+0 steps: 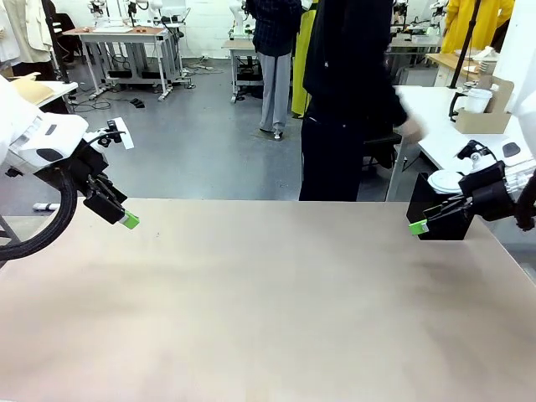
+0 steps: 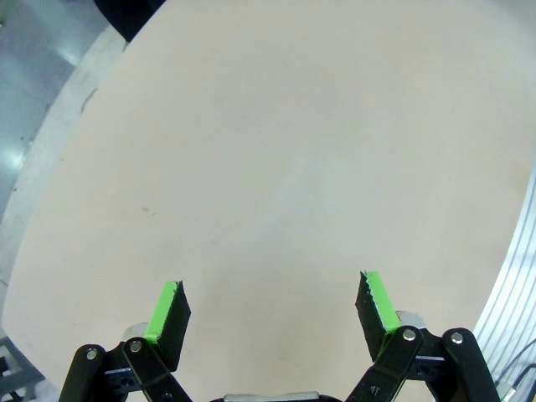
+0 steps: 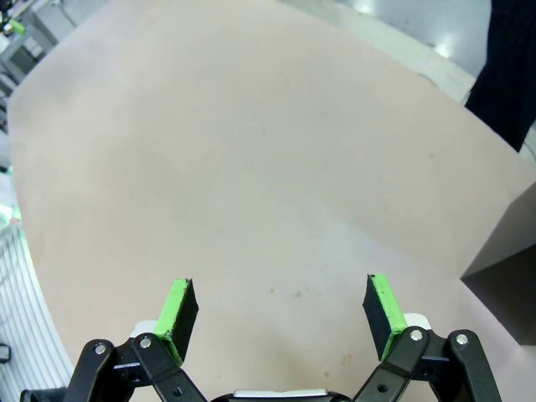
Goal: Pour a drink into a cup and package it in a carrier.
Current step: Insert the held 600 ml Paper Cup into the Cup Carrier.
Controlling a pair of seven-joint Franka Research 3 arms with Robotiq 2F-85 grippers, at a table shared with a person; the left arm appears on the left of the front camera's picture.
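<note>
Front view: left gripper (image 1: 126, 219) hangs over the table's (image 1: 268, 301) left edge, jaws spread and holding nothing, angled downward; right gripper (image 1: 416, 226) mirrors it beside a black box (image 1: 444, 219). An open cardboard box sits on the far side table beside a person (image 1: 343, 92).

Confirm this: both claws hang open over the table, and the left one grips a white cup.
Wrong on the cup. The left claw is open with nothing between its pads, as the left wrist view shows. The right claw is open too, both over the table.
</note>
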